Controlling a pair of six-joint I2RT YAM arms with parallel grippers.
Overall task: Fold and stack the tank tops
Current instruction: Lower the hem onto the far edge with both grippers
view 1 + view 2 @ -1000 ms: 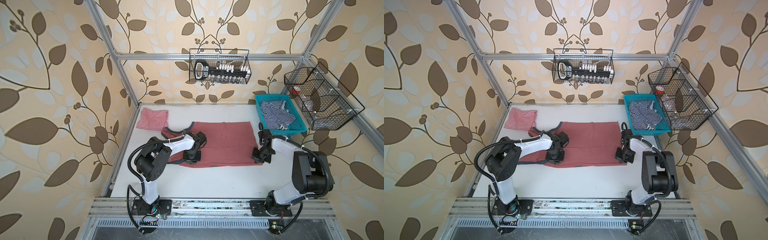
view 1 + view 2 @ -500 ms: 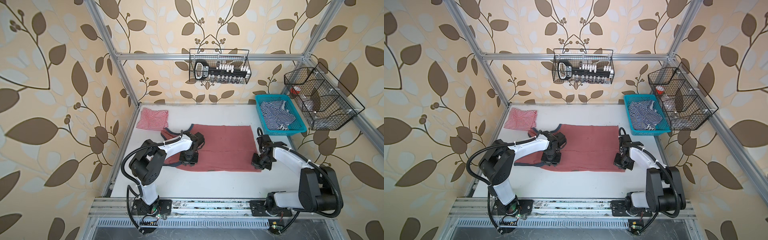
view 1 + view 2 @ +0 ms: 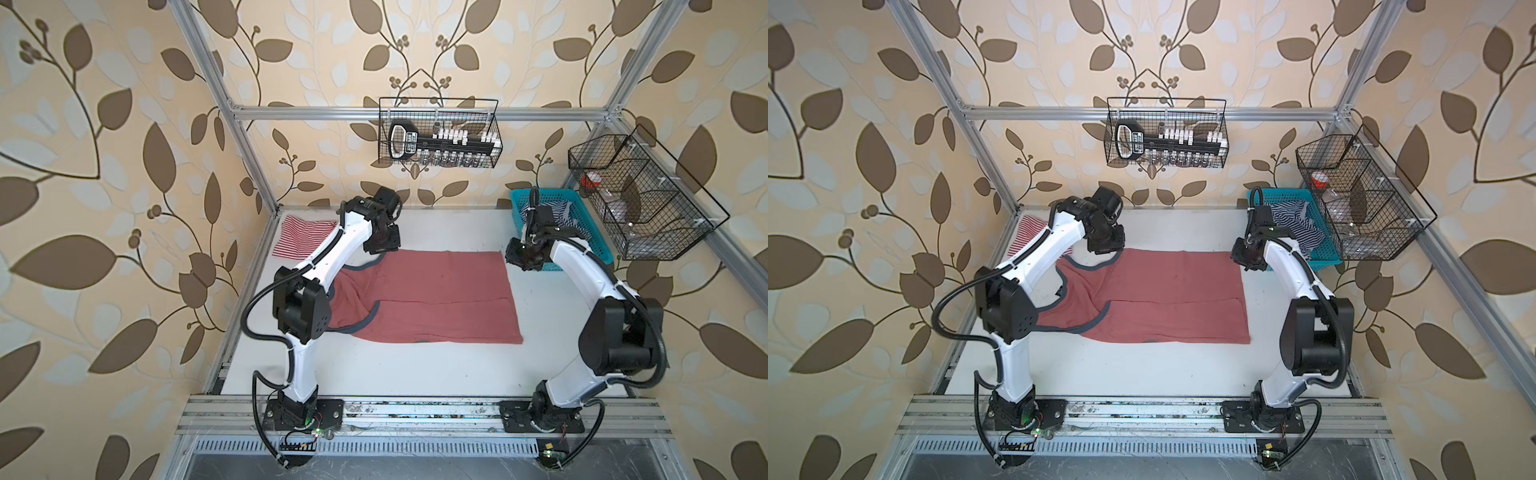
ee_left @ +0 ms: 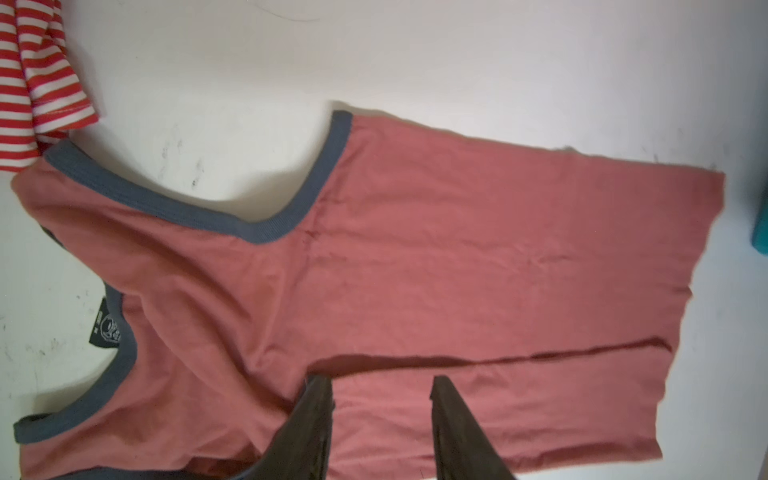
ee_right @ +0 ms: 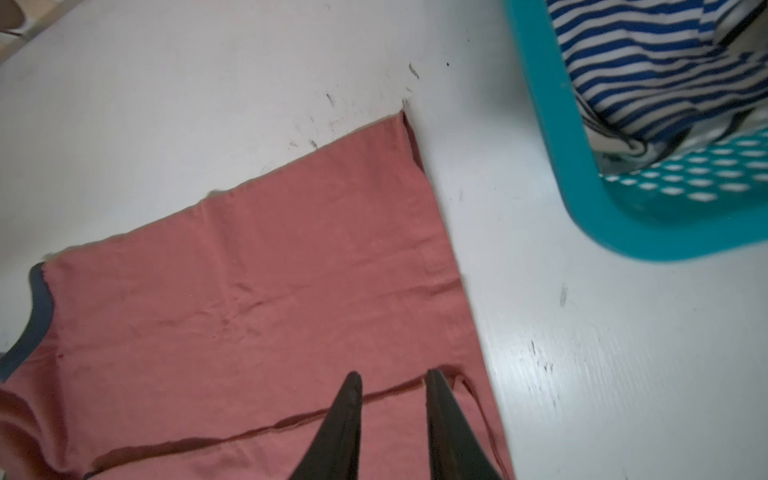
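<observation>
**Bright, soft light overhead; wrist pictures hazier**

Light falls evenly from above. In both top views the white desk [image 3: 415, 374] takes it without hard glare, and only a faint shadow lies by the left arm [image 3: 332, 257]. These wide views are sharp, though the metal posts [image 3: 224, 104] splay outward toward the corners.

The wrist views are softer. The left one washes the desk pale, with a thin dark shadow under the red top's [image 4: 457, 249] fold. The right one streaks, smearing the teal basket [image 5: 552, 166]. The left hand [image 4: 380, 382] and right hand [image 5: 392, 374], close to the lens, are dark, blurred shapes.
</observation>
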